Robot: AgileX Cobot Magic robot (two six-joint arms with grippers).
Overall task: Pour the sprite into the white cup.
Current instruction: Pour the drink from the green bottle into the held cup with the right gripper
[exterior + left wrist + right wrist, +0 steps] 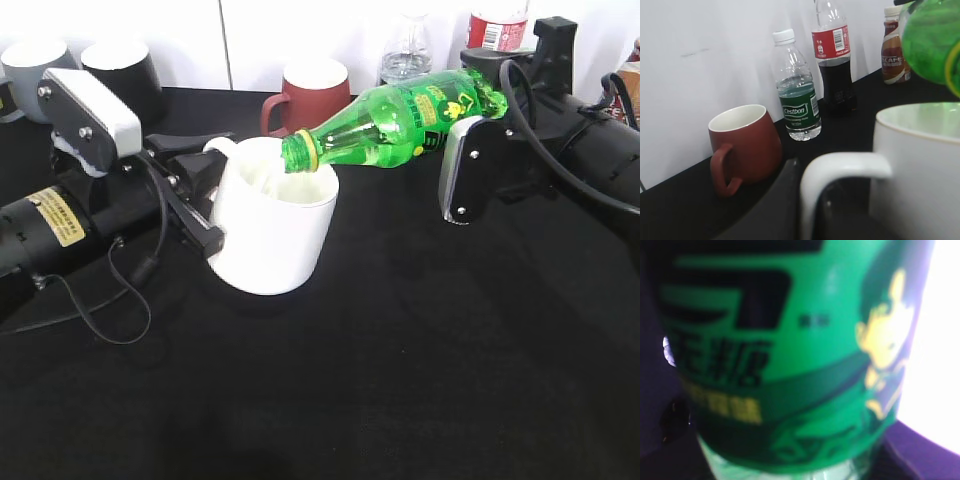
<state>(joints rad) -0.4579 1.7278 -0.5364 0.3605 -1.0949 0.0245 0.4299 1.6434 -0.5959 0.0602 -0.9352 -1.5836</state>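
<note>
The sprite, a green bottle, lies nearly level in the air with its open mouth over the rim of the white cup. My right gripper is shut on the sprite's label end; the label fills the right wrist view. My left gripper is shut on the white cup's handle and holds the cup above the black table. In the left wrist view the handle sits between the fingers, the cup is at the right, and the sprite is above it.
A red-brown mug, a clear water bottle, a cola bottle and a coffee bottle stand along the back wall. A grey mug and a dark mug stand at the back left.
</note>
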